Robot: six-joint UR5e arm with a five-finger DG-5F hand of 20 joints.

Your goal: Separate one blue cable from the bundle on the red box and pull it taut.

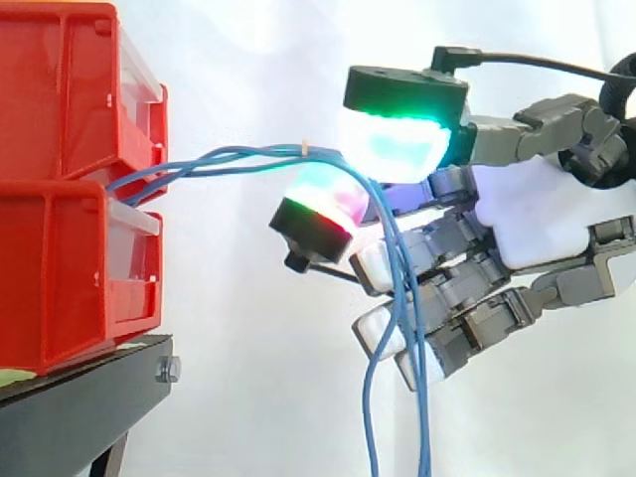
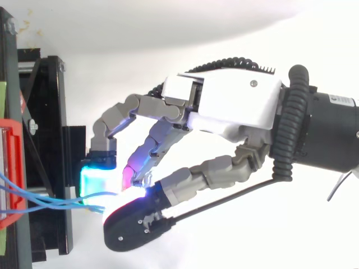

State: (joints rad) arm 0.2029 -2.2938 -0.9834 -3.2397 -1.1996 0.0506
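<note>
Two bins stand stacked at the left: the upper bin (image 1: 60, 89) rests on the lower bin (image 1: 60, 268), which sits on the stand (image 1: 79, 397). The cables (image 1: 229, 159) emerge from between the bins and run right to the hand (image 1: 542, 219), which is apart from the bins. They pass between two pinching fingertips (image 1: 393, 144), then hang down in front of the lower fingers.

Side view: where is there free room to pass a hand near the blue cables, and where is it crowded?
Free: the gap under the blue cables, between the red bins and the cables' hanging part; also the gap above them, between the upper bin and the hand. Crowded: between the glowing pads, which pinch the cables.
</note>
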